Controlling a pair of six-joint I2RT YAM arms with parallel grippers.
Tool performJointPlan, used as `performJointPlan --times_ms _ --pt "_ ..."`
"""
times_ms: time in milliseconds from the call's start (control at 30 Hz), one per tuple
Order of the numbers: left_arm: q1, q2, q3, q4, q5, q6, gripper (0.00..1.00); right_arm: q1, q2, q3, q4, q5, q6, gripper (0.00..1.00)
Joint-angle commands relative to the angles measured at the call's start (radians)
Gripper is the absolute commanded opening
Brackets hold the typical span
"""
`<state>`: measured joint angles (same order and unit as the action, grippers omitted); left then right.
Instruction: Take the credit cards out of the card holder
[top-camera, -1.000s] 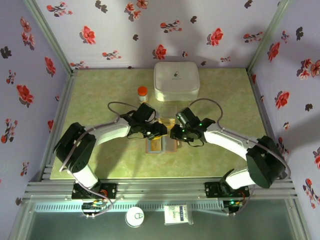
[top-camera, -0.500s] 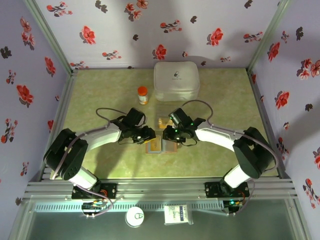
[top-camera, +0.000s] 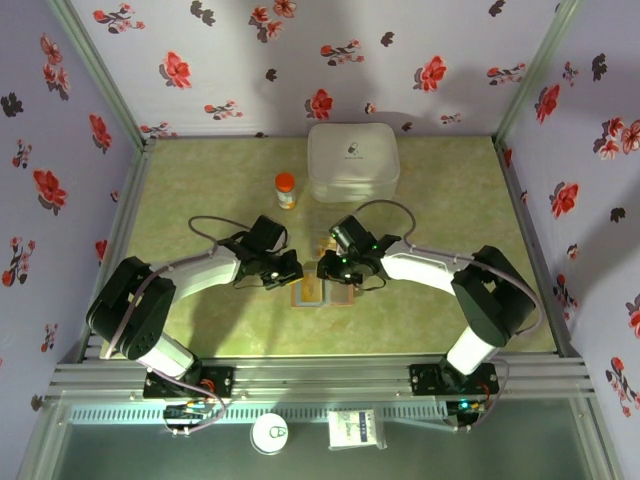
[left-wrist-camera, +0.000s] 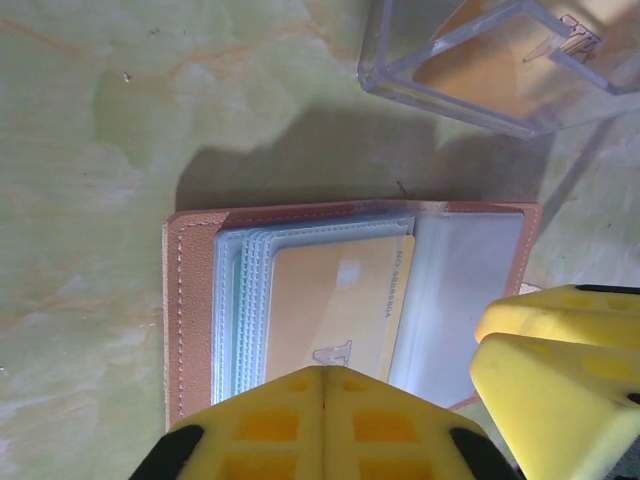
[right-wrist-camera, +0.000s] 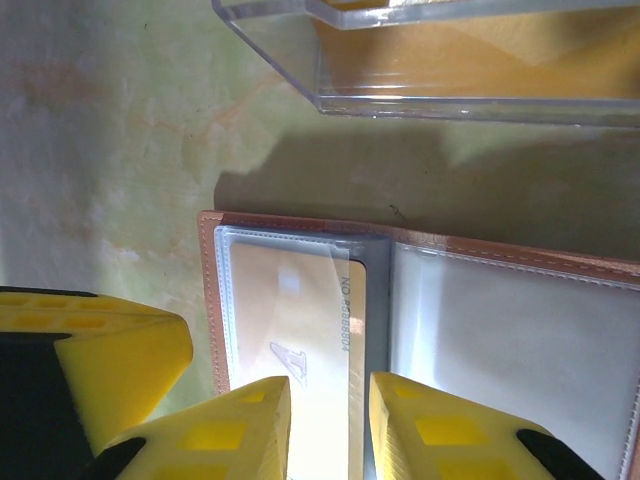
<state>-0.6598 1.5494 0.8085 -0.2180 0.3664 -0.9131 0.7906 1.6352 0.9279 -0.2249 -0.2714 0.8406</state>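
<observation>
Lying open and flat on the surface (top-camera: 250, 325), the holder (left-wrist-camera: 190, 300) sits between the two arms, with its brown border around blue-grey sleeves. The left fingers (left-wrist-camera: 290, 420) are pressed together with no gap. They are at the left edge of the holder, over the end of a yellow card (left-wrist-camera: 340, 300); I cannot tell if they pinch it. The right fingers (right-wrist-camera: 250, 425) stand narrow, with a small gap between them. They are above the same card, near the middle fold, and hold nothing that I can see.

The card looks thin, stiff, light and smooth, and it sits inside a clear sleeve. It will probably slip from a weak pinch, or drag the light holder along. I think the best hold is on the card's edge beside the fold, while the other fingers press the brown border down.

Just behind the holder lies a clear box (left-wrist-camera: 480, 70). Farther back stand a small bottle (top-camera: 286, 188) with an orange cap and a white case (top-camera: 352, 160).
</observation>
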Motion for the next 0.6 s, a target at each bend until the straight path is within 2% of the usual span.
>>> performJointPlan --times_ms 0,567 --pt "0.01 0.009 -0.007 -0.03 0.006 0.029 0.01 0.011 0.023 0.009 0.031 -0.018 0.02 0.27" --pt "0.009 0.021 -0.058 0.011 0.053 0.02 0.0 0.035 0.065 -0.005 0.066 -0.024 0.045 0.26"
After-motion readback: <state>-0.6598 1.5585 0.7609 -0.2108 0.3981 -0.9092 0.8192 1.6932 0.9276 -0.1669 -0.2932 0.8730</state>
